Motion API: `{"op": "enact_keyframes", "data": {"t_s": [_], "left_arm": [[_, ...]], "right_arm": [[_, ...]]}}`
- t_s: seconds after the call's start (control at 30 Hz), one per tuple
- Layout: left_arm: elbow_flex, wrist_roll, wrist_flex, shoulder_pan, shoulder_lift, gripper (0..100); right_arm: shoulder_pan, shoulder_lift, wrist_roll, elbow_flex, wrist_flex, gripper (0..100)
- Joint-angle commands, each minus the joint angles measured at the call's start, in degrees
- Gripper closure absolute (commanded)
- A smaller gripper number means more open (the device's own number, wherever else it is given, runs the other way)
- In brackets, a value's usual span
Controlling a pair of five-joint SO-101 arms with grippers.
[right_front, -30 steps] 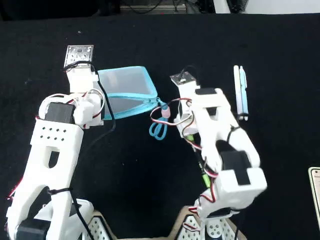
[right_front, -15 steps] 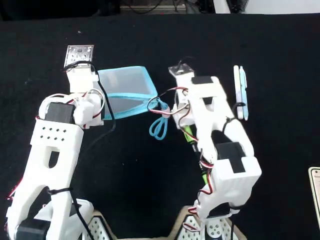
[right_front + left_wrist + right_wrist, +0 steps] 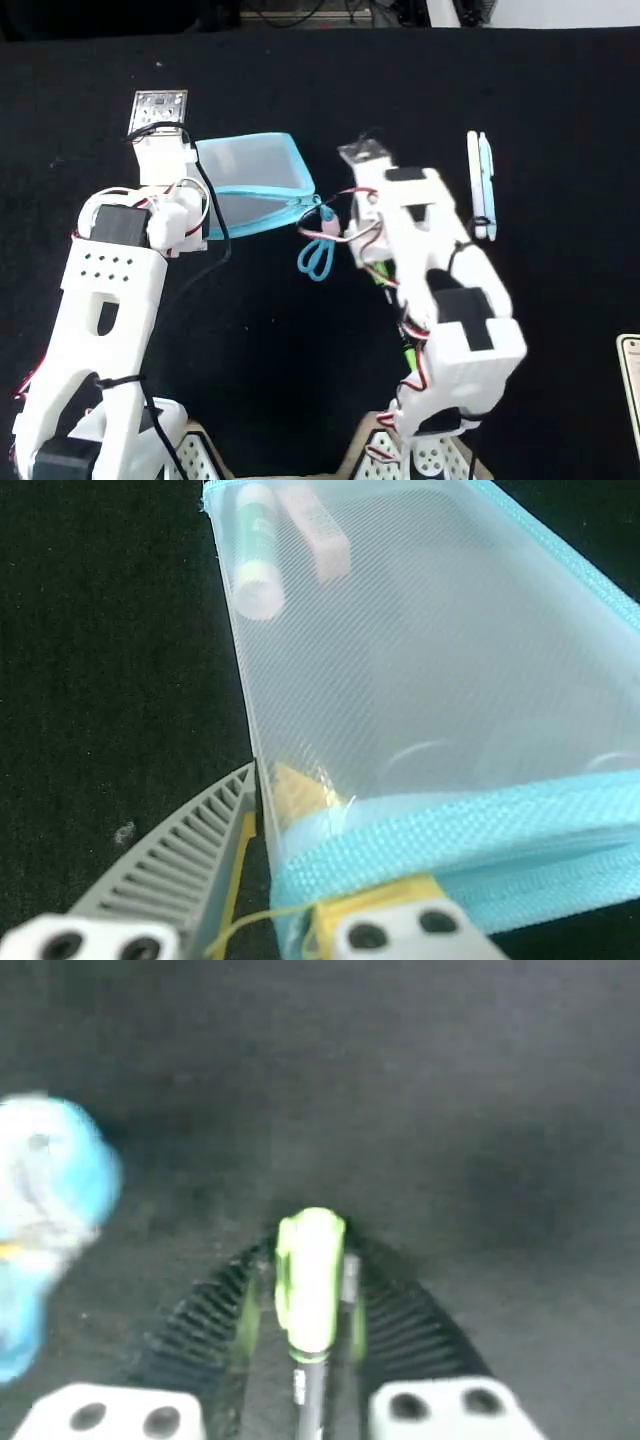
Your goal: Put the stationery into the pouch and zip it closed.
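A light-blue mesh pouch (image 3: 255,180) lies at the far left, its zip side facing the near edge. Through its mesh (image 3: 420,660) I see a glue stick (image 3: 255,550) and a pink eraser (image 3: 318,525) inside. My left gripper (image 3: 265,790) is shut on the pouch's zip-edge corner. A blue zip-pull cord lies by the pouch's open right corner. My right gripper (image 3: 310,1260) is closing on a green pen (image 3: 310,1280), just right of the cord; the green pen (image 3: 382,273) runs under the right arm (image 3: 420,230).
Two pens, one white and one light blue (image 3: 481,185), lie side by side at the far right. A card (image 3: 630,380) sits at the right edge. A blurred blue shape (image 3: 50,1180) shows beside the right gripper.
The right arm lowered slightly; the pouch and the cord stayed in place. The left arm stayed still.
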Motion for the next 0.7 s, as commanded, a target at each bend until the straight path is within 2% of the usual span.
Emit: {"op": "enact_keyframes", "data": {"t_s": [0.0,0.27,0.37,0.57,0.67], "left_arm": [[1.7,0.7,0.0,-0.2,1.1,97],[1.7,0.8,0.0,0.0,1.1,97],[1.7,0.8,0.0,-0.1,1.1,97],[1.7,0.8,0.0,-0.2,1.1,97],[1.7,0.8,0.0,-0.2,1.1,97]], "right_arm": [[3.3,-6.5,-0.8,0.7,2.1,99.2],[3.5,-35.1,-0.9,0.7,15.6,98.7],[3.4,-45.2,-1.8,0.9,15.9,98.7],[2.7,-60.5,-13.5,0.9,13.9,98.7],[-0.1,-65.6,-14.9,2.8,10.1,98.7]]}}
